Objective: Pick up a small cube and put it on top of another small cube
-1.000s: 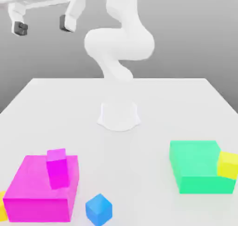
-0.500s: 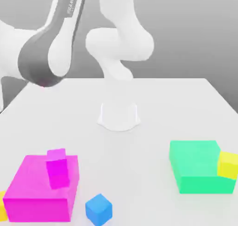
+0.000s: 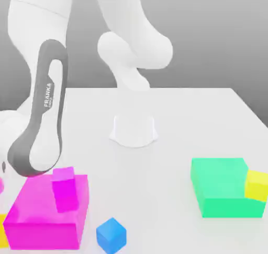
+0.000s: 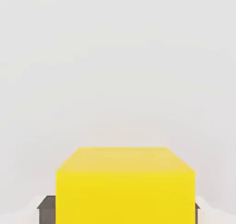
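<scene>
In the hand view the small cube [image 4: 124,186], orange-yellow, sits on the white table between my gripper's [image 4: 120,210] dark fingertips [image 4: 46,208], one at each side face. The gripper is shut on it. In the exterior view a sliver of this small cube [image 3: 2,231] shows at the left edge, beside the big magenta block, and my arm [image 3: 44,122] reaches down toward that corner. The other small cube [image 3: 257,185], lemon-yellow, rests on the green block on the exterior view's right.
A big magenta block [image 3: 47,219] with a small magenta cube [image 3: 64,187] on it stands at the front left. A small blue cube [image 3: 111,234] lies in front. A big green block [image 3: 220,193] sits at the right. The arm's base [image 3: 134,130] stands mid-table.
The arm has swung from high up down to the front left corner in the exterior view, and the gripper has gone from open to shut. No cube has moved.
</scene>
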### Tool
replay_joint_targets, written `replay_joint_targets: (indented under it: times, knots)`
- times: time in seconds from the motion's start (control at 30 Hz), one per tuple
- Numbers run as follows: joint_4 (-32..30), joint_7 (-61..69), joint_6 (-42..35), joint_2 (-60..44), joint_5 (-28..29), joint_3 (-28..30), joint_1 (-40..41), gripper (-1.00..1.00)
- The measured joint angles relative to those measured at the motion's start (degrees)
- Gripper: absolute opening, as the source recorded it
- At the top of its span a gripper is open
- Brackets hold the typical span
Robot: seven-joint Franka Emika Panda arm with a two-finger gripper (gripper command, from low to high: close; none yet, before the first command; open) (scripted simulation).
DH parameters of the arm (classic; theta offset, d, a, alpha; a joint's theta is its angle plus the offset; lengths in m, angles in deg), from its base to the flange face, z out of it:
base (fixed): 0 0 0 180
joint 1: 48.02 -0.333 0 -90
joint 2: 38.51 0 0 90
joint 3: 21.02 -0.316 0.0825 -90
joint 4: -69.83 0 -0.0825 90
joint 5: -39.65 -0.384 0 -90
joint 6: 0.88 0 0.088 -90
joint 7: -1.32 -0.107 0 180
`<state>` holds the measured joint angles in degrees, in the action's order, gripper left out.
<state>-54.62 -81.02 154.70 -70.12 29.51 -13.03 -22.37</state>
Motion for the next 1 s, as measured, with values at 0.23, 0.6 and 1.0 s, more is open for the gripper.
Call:
replay_joint_targets:
  times: [0.23,0.6,1.0]
  knots:
    - [-1.1,-1.0,-7.8,10.3,6.4,2.5,-3.4,-1.0]
    - [-8.7,4.9,-12.0,22.4,9.3,-12.1,-17.9,-1.0]
    - [-16.5,10.3,-9.6,26.5,12.9,-25.9,-46.5,-1.0]
